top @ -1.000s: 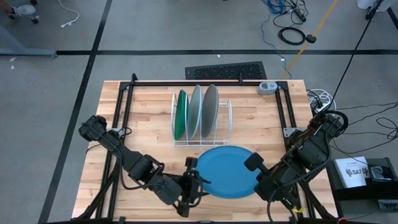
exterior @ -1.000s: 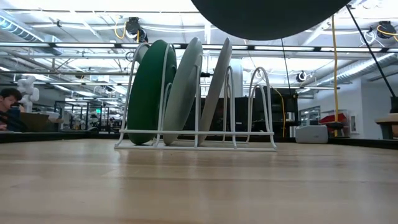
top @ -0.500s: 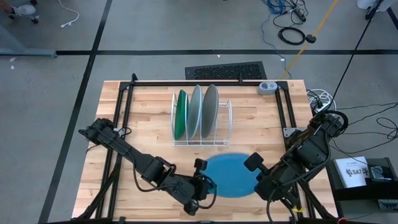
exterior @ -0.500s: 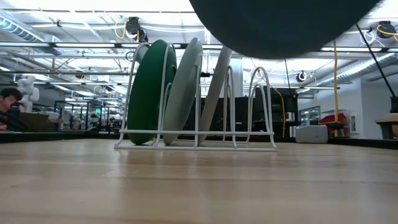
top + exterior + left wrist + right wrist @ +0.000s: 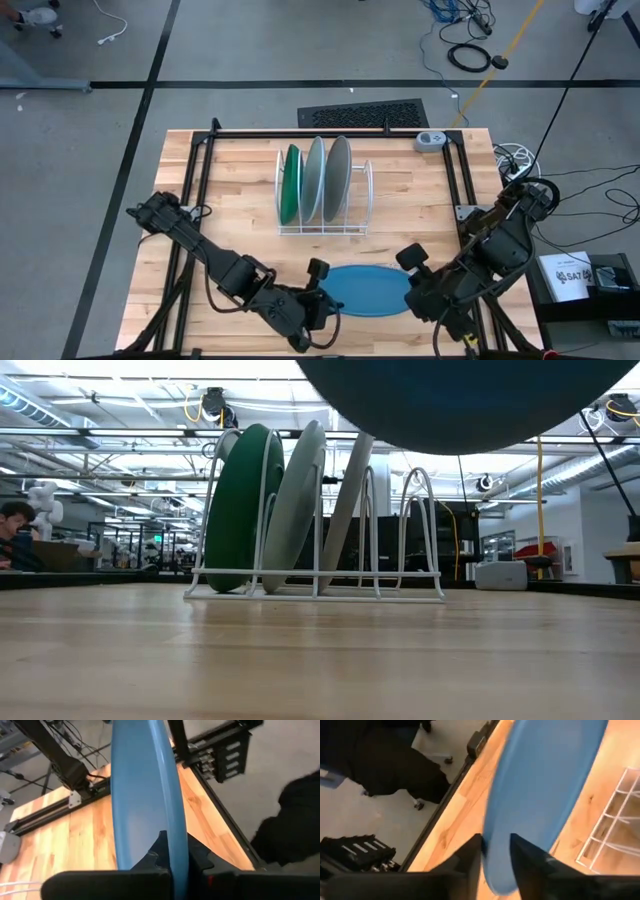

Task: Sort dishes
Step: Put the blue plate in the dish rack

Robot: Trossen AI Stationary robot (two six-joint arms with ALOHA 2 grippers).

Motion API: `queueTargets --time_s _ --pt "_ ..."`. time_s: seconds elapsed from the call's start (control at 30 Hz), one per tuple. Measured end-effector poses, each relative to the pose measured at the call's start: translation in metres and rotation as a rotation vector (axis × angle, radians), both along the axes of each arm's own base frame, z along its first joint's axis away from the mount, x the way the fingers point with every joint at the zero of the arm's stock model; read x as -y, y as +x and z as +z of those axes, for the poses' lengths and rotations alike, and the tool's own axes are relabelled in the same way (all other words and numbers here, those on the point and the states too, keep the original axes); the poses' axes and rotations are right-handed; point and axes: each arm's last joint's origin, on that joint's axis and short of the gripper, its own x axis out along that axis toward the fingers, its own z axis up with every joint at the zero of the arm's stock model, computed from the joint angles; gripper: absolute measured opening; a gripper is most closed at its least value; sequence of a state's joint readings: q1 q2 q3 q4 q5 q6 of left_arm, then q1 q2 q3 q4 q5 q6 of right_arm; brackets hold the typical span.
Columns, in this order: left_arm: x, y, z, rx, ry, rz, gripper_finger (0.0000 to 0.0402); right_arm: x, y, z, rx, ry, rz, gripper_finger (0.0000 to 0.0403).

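A medium blue plate [image 5: 368, 290] hangs tilted above the table's near middle; the low view shows its dark underside [image 5: 460, 400] clear of the wood. My left gripper [image 5: 322, 292] is shut on the plate's left rim. My right gripper [image 5: 415, 278] is at the right rim, open, with one finger on either side of it [image 5: 496, 870]. In the white wire rack [image 5: 365, 195] stand a dark green plate [image 5: 290, 185], a pale grey plate [image 5: 314, 180] and a grey plate [image 5: 338, 178], each on edge in its own slot. My left gripper pinches the blue plate's rim [image 5: 176, 845] between its two fingers, coming roughly level from the table's left. The plate is lifted clear of the table and tilted, with its rim running away from the fingers. My right gripper: I cannot tell whether a finger [image 5: 470, 857] touches the rim.
Black frame rails [image 5: 195, 190] run along the table's left, right and far sides. A small grey device [image 5: 432, 140] sits at the far right corner. There is bare wood between the rack and the plate. A person [image 5: 15, 530] sits far behind the table.
My left gripper has shut on the blue plate's left rim. The plate, first seen as a full flat disc from above, has tipped toward standing on edge and now shows as a narrow oval. It stays clear of the table.
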State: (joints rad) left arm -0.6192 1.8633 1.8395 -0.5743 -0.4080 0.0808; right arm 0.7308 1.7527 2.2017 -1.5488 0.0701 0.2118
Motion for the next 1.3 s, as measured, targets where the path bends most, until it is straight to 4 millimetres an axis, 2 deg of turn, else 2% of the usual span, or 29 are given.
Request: queueTargets --time_s 0.2,0.33,0.57,0.7,0.83,1.0,1.3 --pt "0.009 -0.010 0.003 -0.034 -0.010 -0.008 0.0010 -0.002 -0.004 0.000 0.005 -0.023 -0.060 0.0197" --pt "0.003 -0.009 0.006 0.009 -0.029 0.120 0.0010 -0.003 -0.014 0.005 0.052 -0.041 -0.078 0.0233" --pt "-0.001 -0.014 0.020 0.062 -0.113 0.185 0.0010 0.000 -0.048 0.025 0.199 -0.052 -0.116 0.0227" --pt "-0.005 -0.020 0.041 0.181 -0.210 0.276 0.0010 0.001 -0.069 0.036 0.303 -0.067 -0.128 0.0218" --pt "-0.012 -0.010 0.055 0.312 -0.318 0.345 0.0010 0.002 -0.085 0.043 0.387 -0.084 -0.124 0.0215" --pt "-0.033 0.004 0.059 0.369 -0.464 0.466 0.0010 0.009 -0.095 0.050 0.457 -0.095 -0.141 0.0215" --pt "-0.074 0.023 0.069 0.550 -0.525 0.736 0.0010 0.012 -0.097 0.052 0.484 -0.142 -0.083 0.0215"
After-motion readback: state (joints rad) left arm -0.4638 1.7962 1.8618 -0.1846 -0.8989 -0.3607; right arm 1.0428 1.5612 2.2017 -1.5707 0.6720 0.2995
